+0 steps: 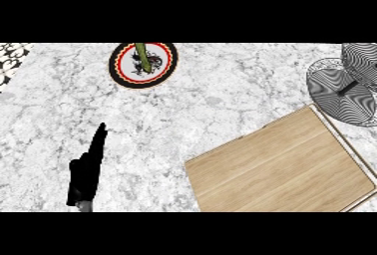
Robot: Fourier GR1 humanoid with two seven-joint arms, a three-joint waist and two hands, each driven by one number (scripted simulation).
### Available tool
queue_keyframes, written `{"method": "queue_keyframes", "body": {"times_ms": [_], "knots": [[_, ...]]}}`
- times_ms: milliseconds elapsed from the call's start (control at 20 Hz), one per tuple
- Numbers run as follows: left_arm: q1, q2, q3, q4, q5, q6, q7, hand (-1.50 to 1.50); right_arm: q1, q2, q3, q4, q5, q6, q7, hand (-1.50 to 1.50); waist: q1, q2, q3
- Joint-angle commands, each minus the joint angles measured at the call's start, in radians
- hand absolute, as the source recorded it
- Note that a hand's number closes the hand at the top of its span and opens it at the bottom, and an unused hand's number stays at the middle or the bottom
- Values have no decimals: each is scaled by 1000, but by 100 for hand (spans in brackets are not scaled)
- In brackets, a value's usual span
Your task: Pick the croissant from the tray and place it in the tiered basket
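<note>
Head view: a strip of black-and-white patterned surface (9, 56) shows at the far left corner of the grey marble counter (221, 99). Near the lower left, the left hand (87, 169) rises from the view's near edge. It is seen almost edge-on as a narrow black shape. Its fingers are straight and pressed together, pointing far and leaning slightly right, with the thumb as a small bump on the left side. It holds nothing and touches nothing. A bit of grey wrist shows at its near end.

Farther off and to the right, near the far edge, sits a round plate (116, 65) with a black rim, a red ring and a dark pattern in its white middle. A thin green stick (144, 57) lies across it.

Right of centre, the wooden tray (280, 164) lies turned at an angle, its near corner cut by the view's edge. At the far right stands the tiered basket (331, 84) of fine wire mesh, just beside the tray's far corner. The croissant cannot be made out, so its place cannot be told.
</note>
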Motion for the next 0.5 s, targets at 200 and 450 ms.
{"method": "queue_keyframes", "body": {"times_ms": [200, 450], "knots": [[38, -21, -5, 40, -5, 4, -11, 0, -37, 99, -138, 184, -109, -127, -120, 150, -13, 3, -2], [41, 11, -8, -42, 7, -29, 61, 0, -67, 179, -222, 267, -180, -244, -218, -150, 6, 6, -1]]}}
